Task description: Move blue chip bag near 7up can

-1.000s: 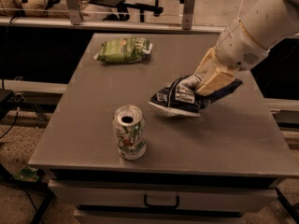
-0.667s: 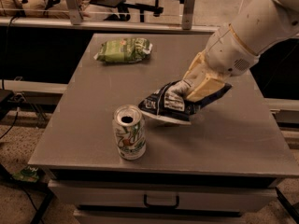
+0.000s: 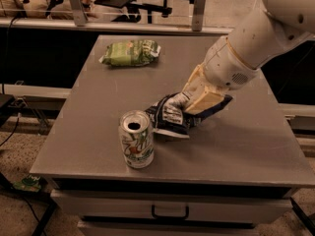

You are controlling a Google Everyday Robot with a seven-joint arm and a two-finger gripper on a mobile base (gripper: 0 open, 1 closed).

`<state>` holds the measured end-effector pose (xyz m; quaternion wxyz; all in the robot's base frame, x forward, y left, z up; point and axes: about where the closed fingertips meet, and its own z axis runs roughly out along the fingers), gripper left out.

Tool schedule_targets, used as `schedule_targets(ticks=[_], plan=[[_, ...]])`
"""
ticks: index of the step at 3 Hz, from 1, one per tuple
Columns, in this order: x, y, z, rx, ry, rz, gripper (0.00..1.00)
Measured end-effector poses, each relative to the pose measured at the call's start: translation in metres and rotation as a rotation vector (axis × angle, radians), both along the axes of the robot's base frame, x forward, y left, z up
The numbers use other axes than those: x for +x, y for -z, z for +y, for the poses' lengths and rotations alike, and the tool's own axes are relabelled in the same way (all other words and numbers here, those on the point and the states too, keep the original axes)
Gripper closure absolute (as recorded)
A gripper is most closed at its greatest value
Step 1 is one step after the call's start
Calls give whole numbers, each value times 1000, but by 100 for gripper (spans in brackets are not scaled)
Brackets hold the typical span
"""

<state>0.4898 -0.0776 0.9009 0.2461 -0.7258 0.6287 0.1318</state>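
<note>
**While the pincer (image 3: 197,101) opens over it, the blue chip bag (image 3: 170,118) sits just beside the 7up can (image 3: 136,140)**

Where the bag shows, it is crumpled dark navy foil with white label panels and small print. Its creased left end points towards the can. Its right end bunches up under the cream-coloured fingers (image 3: 206,100), which are opening over it and hide that part. The bag lies near the middle of the grey surface (image 3: 246,146), a little towards the front. Whether its lower edge rests on the surface or hangs just above it cannot be told. No gap shows between the bag and the can, which stands upright to its front left, near the front edge. The can is silver-white with green lettering, and its top is open.

A white arm (image 3: 251,43) slants down from the upper right to the pincer, crossing the right half of the surface. A green chip bag (image 3: 130,52) lies flat near the back left, well apart from both the bag and the can. Nothing lies between the blue bag and the can. Below the front edge is a drawer (image 3: 170,211) with a dark handle. Chair legs show on the floor behind.
</note>
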Motion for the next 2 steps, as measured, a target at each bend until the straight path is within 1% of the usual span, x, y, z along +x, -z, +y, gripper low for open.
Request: schedule_targets(ticks=[1,2], plan=[[-1,-1,2,-1,-3,-2,16],[-2,-1,3,-2,-5,-3,0]])
